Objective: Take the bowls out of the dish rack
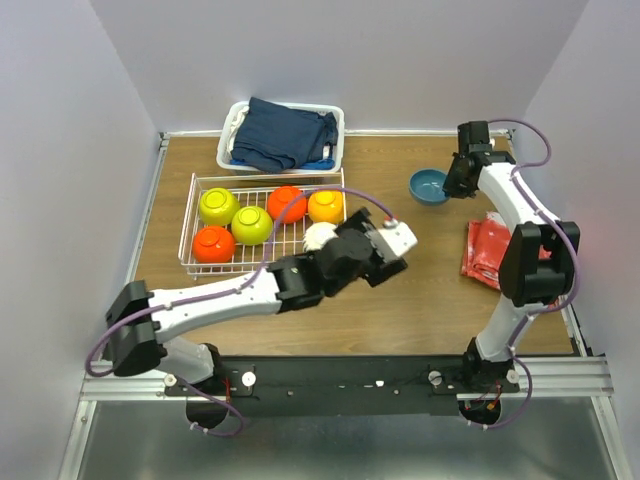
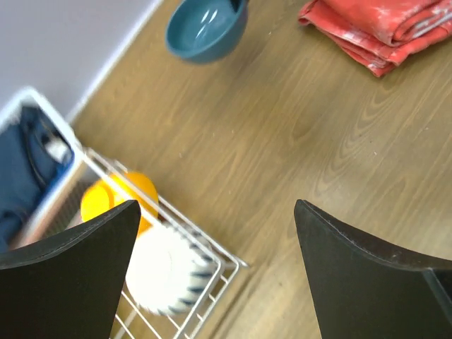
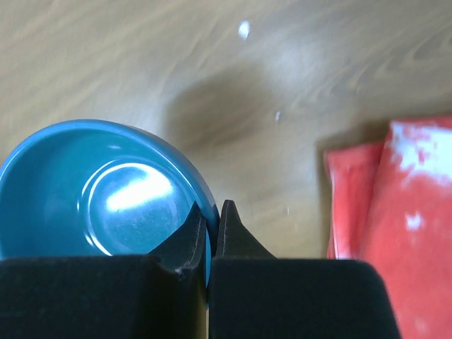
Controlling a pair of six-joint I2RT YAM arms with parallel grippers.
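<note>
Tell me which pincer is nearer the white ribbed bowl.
Left. The left pincer hangs open beside the white ribbed bowl at the dish rack corner; the right pincer is far off, shut on the blue bowl rim.

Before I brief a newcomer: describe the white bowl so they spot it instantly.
Find the white wire dish rack on the left half of the table. The white bowl sits in its near right corner, beside the orange-yellow bowl. It alone is white and ribbed; the rest are smooth, bright colours.
</note>
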